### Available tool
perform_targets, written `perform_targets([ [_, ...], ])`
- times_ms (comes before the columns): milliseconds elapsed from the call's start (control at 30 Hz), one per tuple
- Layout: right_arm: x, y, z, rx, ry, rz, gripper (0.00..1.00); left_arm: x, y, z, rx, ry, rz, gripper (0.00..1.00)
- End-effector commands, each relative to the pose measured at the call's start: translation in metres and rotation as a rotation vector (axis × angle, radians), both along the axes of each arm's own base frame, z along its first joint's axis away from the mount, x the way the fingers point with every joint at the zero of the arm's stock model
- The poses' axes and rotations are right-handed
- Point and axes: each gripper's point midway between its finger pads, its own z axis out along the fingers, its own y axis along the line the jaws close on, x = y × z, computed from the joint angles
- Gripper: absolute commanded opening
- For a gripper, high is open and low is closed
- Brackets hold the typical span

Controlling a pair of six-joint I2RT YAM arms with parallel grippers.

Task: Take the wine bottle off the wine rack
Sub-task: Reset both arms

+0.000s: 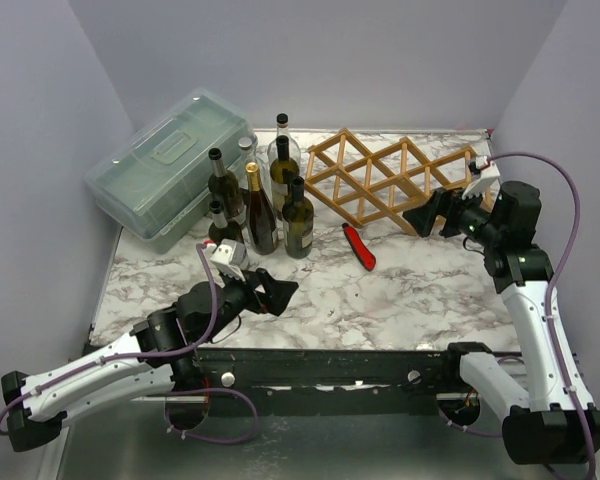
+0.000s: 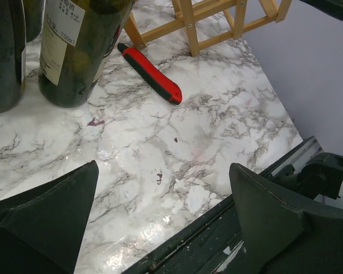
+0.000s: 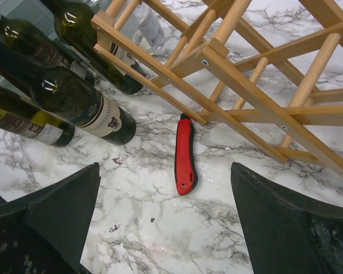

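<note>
Wine rack [image 1: 390,180]: on the far part of the marble table [image 1: 400,290], right of centre, a light wooden lattice of diamond cells running left to right.

Wine bottles [image 1: 265,200]: upright in a tight cluster on the marble, just left of the rack's left end; mostly dark glass, with clear glass at the far side of the group. Cannot tell which single bottle is the task's.

Translucent green-grey plastic box [image 1: 170,165]: far left, lid shut, just left of the cluster.

Red-and-black tool [image 1: 359,247]: flat on the marble, near side of the rack, right of the bottles. In the right wrist view, far tip just beside the rack's lowest rail.

Left gripper [image 1: 280,297]: near left of the table, raised well over the marble, on the near side of the bottles. Released, jaws spread wide, grasping nothing. From the left wrist [image 2: 163,171]: bare marble between the fingers, bottle bases at upper left, the tool beyond, rack feet at the top edge.

Right gripper [image 1: 420,218]: far right, close to the rack's right end, pointing left. Likewise released, jaws wide, grasping nothing. From the right wrist [image 3: 164,171]: the tool and rack rails ahead, bottles to the left.
</note>
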Motion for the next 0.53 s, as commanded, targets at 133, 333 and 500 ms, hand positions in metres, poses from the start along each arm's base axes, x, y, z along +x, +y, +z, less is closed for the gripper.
perform_targets([
  [133, -0.0038, -0.0003, 0.0027, 0.032, -0.022, 0.023, 0.99, -0.0072, 0.0034, -0.0100, -0.005, 0.036, -0.012, 0.99],
  [333, -0.0031, -0.0030, -0.0001, 0.030, -0.023, 0.012, 0.99, -0.0071, 0.0047, -0.0114, -0.004, 0.036, -0.009, 0.99],
  [500, -0.0031, -0.0037, -0.0035, 0.019, -0.023, 0.023, 0.99, -0.0049, 0.0052, -0.0112, 0.011, 0.026, -0.002, 0.99],
])
